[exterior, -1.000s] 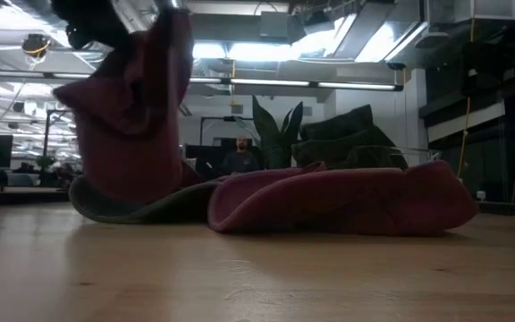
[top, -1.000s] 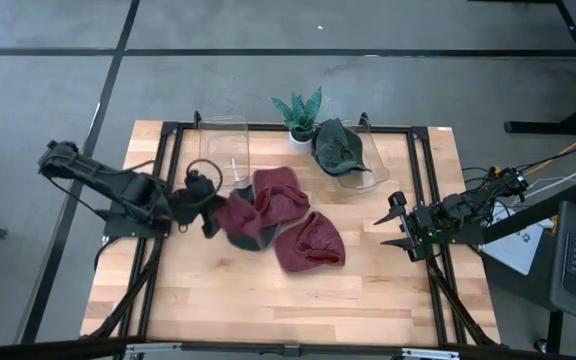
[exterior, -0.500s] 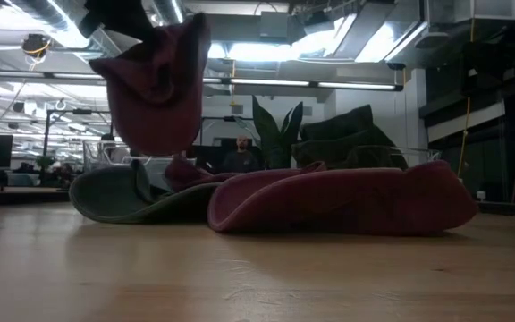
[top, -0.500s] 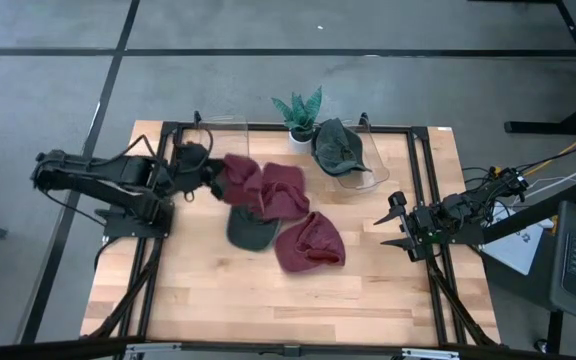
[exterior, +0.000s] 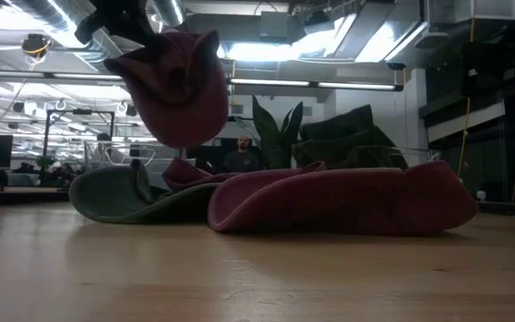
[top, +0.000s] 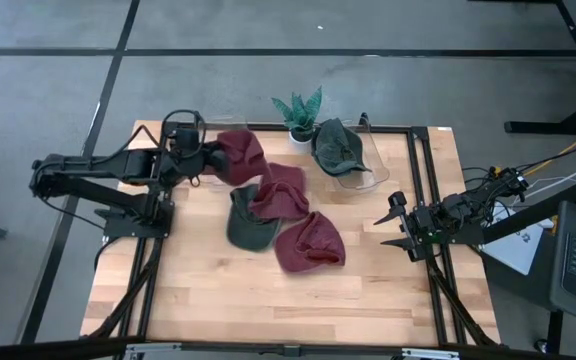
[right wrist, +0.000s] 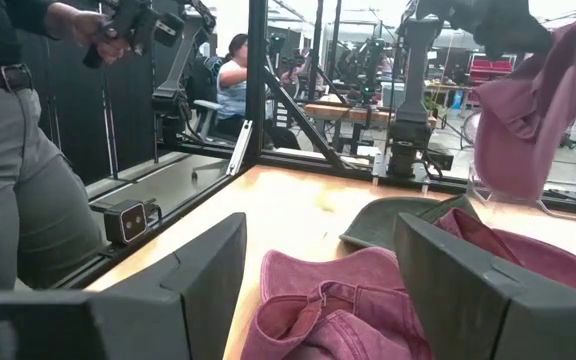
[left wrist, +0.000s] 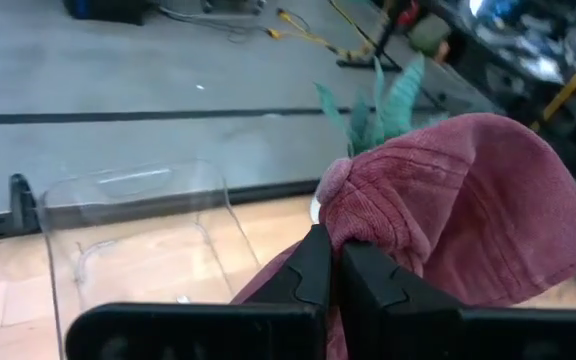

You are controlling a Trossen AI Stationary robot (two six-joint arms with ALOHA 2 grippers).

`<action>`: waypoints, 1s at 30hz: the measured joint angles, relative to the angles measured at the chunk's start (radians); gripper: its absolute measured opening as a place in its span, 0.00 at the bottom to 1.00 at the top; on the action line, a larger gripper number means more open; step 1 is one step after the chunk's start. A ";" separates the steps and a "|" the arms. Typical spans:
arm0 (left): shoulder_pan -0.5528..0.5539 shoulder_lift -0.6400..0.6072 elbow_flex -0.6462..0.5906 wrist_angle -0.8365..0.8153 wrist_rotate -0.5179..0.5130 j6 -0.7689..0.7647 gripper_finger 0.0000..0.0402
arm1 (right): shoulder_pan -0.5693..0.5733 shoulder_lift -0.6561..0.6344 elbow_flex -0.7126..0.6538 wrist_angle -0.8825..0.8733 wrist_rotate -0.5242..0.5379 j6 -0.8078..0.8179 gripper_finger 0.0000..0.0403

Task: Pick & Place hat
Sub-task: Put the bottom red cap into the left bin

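Overhead, left pincer gripping maroon hat

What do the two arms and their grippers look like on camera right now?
Both arms are dark, jointed and slim. The left gripper has two flat black fingers with angular, stepped tips. The right gripper has broad, dark grey, slab-like fingers. Thin cables trail from the right arm off the table's edge, and a cable loops beside the left gripper in the high view.

High view: overhead, straight down on the table. Low view: tabletop level, facing the room. Wrist views: close, forward-facing. All share the raised maroon hat
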 joint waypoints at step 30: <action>0.259 -0.010 -0.001 0.222 -0.008 -0.650 0.02 | 0.000 0.000 0.000 0.000 0.000 0.000 0.63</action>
